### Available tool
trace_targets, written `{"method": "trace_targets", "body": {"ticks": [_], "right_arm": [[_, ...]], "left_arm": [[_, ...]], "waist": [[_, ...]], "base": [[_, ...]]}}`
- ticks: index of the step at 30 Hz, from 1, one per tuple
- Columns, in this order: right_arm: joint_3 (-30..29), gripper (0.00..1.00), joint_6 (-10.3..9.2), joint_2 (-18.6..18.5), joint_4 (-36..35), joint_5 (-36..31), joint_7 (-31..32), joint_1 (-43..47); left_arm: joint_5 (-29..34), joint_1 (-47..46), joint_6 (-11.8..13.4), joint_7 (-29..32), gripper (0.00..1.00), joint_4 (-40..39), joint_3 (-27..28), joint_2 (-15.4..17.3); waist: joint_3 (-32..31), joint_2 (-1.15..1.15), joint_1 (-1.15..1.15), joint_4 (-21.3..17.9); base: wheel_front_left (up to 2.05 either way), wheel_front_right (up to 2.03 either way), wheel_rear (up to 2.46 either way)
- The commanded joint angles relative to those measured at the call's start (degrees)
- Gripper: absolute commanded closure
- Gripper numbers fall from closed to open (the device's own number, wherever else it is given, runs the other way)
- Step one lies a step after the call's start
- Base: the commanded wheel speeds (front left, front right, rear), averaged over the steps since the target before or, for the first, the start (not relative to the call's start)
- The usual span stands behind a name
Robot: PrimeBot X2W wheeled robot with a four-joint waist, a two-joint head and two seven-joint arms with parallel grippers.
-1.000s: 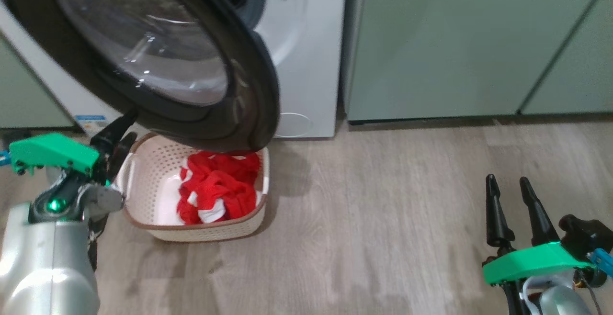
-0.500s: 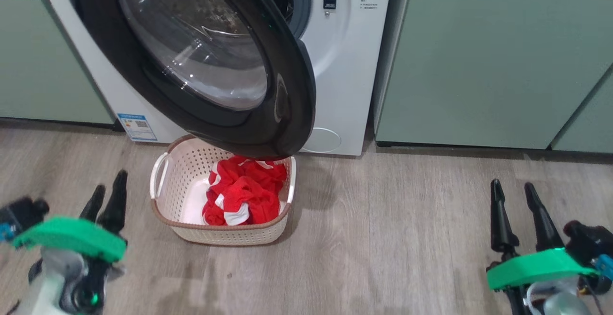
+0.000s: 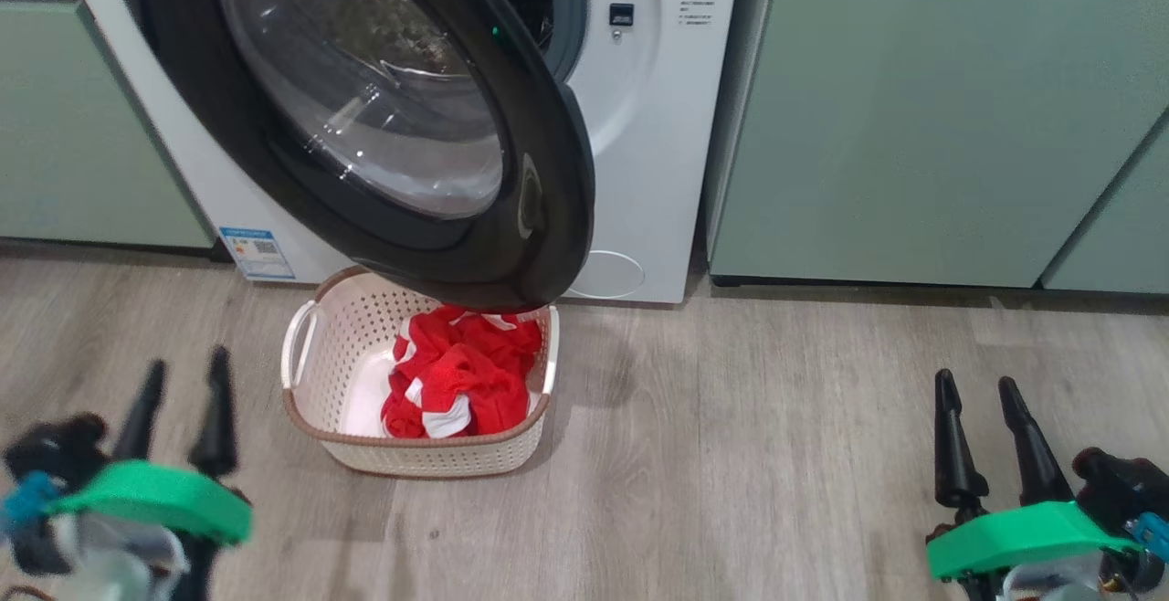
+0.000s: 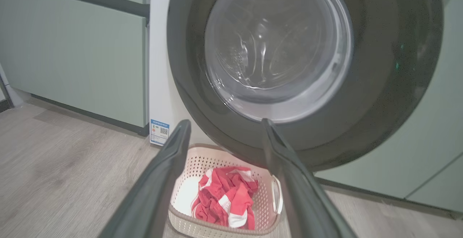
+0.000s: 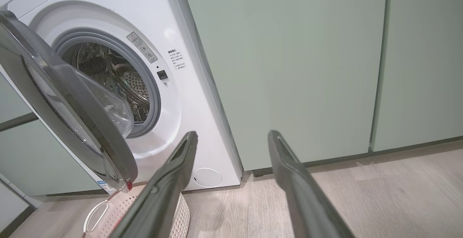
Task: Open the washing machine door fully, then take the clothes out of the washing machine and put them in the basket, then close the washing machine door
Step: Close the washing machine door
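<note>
Hovering low at the near left, the left gripper (image 3: pixel 183 368) has its two long dark fingers spread wide with nothing between them. At the near right, the right gripper (image 3: pixel 974 382) is just as wide and just as empty. Both hang above the pale grey wood-plank floor (image 3: pixel 749 455), well apart from everything else, which reads as a rest pose between steps, not a reach.

A little farther, left of centre, the small cream perforated plastic basket (image 3: pixel 429 458) stands on the floor just in front of the machine. It is presumably set there so that cloth pulled from the opening has only a short drop. A crumpled red-and-white garment (image 3: pixel 457 377) lies inside it, heaped toward the right side.

Above the basket's far edge hangs the large round door (image 3: pixel 548 172), with a glossy black rim and a bulging clear glass bowl. Hinged on the left, it stands swung out toward the robot and seems to clear the basket.

Behind it, the large white front-loading washing machine (image 3: pixel 653 126) shows its grey-ringed opening and steel drum (image 5: pixel 123 82), and no cloth shows in the visible part. Unloading therefore looks done, with closing the door left to do. The left gripper faces the door's outer side and seems better placed to push it.

Pale green cabinets (image 3: pixel 913 108) flank the machine at the far side.
</note>
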Motion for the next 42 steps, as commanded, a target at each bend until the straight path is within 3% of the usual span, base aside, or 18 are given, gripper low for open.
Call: {"method": "trace_targets", "body": {"ticks": [1,10,24,25,26,27,35,42], "right_arm": [[1.17,0.00,-0.04,-0.26,-1.68,-0.28,-0.36,-0.58],[1.34,0.00,-0.04,0.26,-0.78,-0.37,-0.36,-0.42],[0.17,0.00,-0.04,0.51,-0.92,-0.05,-0.36,-0.92],[-0.28,0.27,-0.04,0.51,-1.16,0.32,-0.36,-1.17],[-0.61,0.67,-0.04,0.38,-1.51,0.48,-0.36,-1.52],[-1.01,1.00,-0.04,0.24,-1.93,0.64,-0.36,-1.94],[-2.91,1.00,-0.04,-1.50,-7.96,1.47,-0.36,-7.99],[1.68,1.00,-0.04,-3.25,-11.60,2.01,-0.36,-15.04]], "left_arm": [[3.29,-0.31,-0.36,-0.42,0.00,-2.40,2.88,0.06],[13.72,2.84,-0.36,-0.43,0.00,-3.74,5.64,-3.97],[16.44,3.49,-0.36,-0.43,0.00,-3.77,7.03,-4.85],[16.51,3.54,-0.36,-0.43,0.00,-3.74,6.99,-4.96],[16.58,3.64,-0.36,-0.43,0.00,-3.55,6.86,-5.03],[16.68,3.72,-0.36,-0.43,0.00,-3.30,6.65,-5.03],[17.25,4.23,-0.36,-0.43,0.00,-2.55,5.28,-5.53],[18.06,3.98,-0.36,-0.43,0.00,-2.21,5.03,-6.92]], "waist": [[0.04,0.00,0.00,-0.22],[0.27,0.00,0.00,-1.00],[0.33,0.00,0.00,-1.28],[0.37,0.00,0.00,-1.16],[0.42,0.00,0.00,-1.03],[0.46,0.00,0.00,-0.90],[0.54,0.00,0.00,1.85],[0.51,0.00,0.00,6.64]], "base": [[0.00,0.00,0.00],[0.00,0.00,0.00],[0.00,0.00,0.00],[0.00,0.00,0.00],[0.00,0.00,0.00],[0.00,0.00,0.00],[0.00,0.00,0.00],[0.00,0.00,0.00]]}}
